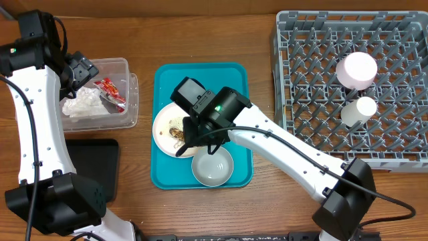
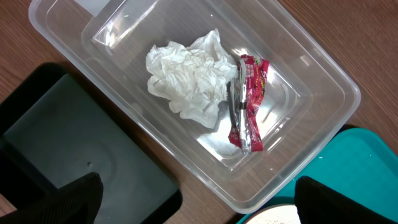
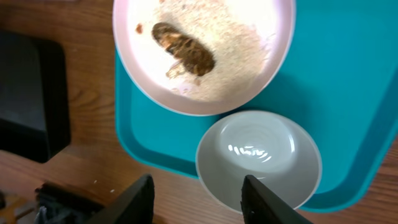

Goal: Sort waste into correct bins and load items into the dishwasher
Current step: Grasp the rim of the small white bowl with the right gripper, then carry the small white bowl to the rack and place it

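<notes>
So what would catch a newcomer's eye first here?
Probably the bright teal tray in the middle, holding a white plate with brown food scraps and a pale bowl. Left of it, a clear tub holds a crumpled napkin and a red wrapper; at far right a big grey dish rack carries a pink cup and a white cup.
</notes>
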Motion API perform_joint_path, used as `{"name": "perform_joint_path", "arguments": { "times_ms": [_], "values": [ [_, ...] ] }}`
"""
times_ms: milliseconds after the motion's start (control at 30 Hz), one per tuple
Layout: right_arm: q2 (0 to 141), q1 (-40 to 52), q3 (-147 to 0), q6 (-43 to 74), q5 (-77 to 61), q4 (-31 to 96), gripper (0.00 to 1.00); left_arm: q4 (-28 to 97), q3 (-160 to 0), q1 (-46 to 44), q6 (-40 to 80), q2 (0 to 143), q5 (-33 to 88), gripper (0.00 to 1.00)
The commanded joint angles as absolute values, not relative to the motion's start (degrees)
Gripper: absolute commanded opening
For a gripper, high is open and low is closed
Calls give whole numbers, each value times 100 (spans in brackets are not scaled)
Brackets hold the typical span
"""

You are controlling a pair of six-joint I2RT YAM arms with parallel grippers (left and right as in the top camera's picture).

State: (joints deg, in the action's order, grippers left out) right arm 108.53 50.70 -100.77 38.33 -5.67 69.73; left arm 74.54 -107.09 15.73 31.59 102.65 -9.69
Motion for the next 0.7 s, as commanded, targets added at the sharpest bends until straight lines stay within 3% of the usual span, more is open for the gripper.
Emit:
{"name": "perform_joint_path", "arguments": {
  "times_ms": [0, 167, 300, 500, 667],
  "values": [
    [10761, 5352, -9723, 3710, -867, 6799, 49, 7456, -10748, 1535, 3234, 10092, -1050, 100],
    [10873, 5833, -8781, 4268, -637, 5789, 49, 7454, -10750, 1535, 3236, 10092, -1050, 100],
    [11080, 5946, -8423, 4685, -71, 5555, 48, 7456, -10748, 1535, 3236, 10092, -1050, 100],
    [11614, 5957, -8368, 4718, -469, 5404, 47, 7454, -10748, 1535, 3236, 10092, -1050, 100],
    [11660, 5955, -8455, 4720, -489, 5500, 20, 7454, -10748, 1535, 3236, 10092, -1050, 100]
  ]
}}
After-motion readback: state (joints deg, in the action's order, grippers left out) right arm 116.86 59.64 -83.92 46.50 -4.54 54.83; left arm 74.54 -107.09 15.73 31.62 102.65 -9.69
